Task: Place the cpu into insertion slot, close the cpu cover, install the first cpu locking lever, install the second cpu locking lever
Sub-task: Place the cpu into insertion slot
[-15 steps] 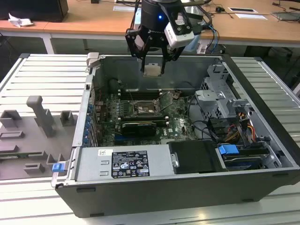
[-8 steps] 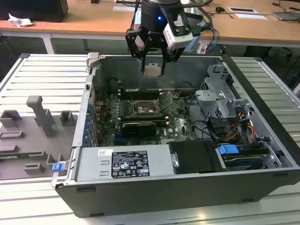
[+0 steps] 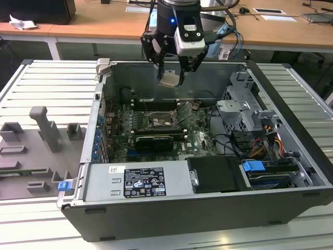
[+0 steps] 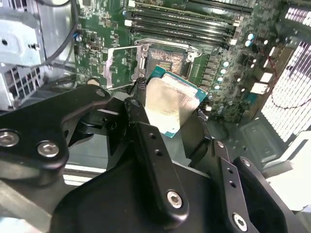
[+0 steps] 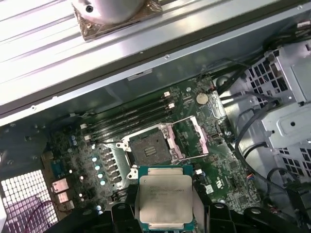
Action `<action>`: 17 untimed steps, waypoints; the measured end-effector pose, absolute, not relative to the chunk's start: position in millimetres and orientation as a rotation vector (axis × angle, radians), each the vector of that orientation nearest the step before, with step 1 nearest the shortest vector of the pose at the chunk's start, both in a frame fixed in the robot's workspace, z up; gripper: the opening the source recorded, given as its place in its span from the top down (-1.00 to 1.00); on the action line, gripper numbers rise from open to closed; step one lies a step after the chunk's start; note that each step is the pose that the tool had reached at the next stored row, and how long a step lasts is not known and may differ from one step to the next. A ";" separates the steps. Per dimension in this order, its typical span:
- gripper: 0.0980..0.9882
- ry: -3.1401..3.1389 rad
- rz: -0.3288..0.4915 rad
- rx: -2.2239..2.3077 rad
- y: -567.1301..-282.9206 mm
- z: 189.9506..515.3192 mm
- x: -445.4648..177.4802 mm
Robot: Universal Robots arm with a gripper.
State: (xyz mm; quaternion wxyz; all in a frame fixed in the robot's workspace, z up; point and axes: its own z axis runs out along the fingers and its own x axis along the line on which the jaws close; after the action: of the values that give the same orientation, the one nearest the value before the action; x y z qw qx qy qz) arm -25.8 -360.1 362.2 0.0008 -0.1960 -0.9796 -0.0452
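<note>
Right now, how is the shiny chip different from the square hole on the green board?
The cpu has a pale silvery face; the insertion slot has a dark centre. The cpu hangs in the air, gripped in the jaws; the insertion slot sits fixed on the board. Both are square.

The cpu [image 3: 170,79] — a small square chip, pale silvery face with green edging — hangs in mid-air, slightly tilted, in the upper centre of the exterior view. Below it, mid-frame, the insertion slot [image 3: 158,121] lies bare — dark centre, silvery rim. In the second wrist view the cpu cover [image 4: 110,68] stands swung open beside the slot.
</note>
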 end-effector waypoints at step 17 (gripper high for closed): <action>0.03 -2.999 -0.141 -0.953 -360.1 358.7 -25.8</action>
State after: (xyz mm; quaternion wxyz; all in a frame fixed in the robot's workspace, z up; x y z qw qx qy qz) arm -25.8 -360.1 358.7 -0.0042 -0.3025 -0.9521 -0.0448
